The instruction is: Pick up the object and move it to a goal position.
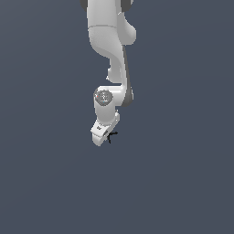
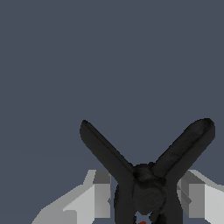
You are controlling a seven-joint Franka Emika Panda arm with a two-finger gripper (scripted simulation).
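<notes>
One arm [image 1: 109, 50] shows in the exterior view, its gripper [image 1: 101, 135] low, the black pronged object [image 1: 110, 135] jutting from its tip toward the exterior view's right. In the wrist view, the fingers [image 2: 101, 194] flank the object [image 2: 146, 183], apparently clamped on its hub. Risk: thin prongs give little purchase; it may twist or slip out in transit.

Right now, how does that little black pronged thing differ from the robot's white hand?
The black pronged thing is dark and spindly, its thin prongs splaying outward; the hand is white and blocky. In the exterior view the pronged thing is far smaller than the hand. They share one spot: it sits between the hand's fingers.
</notes>
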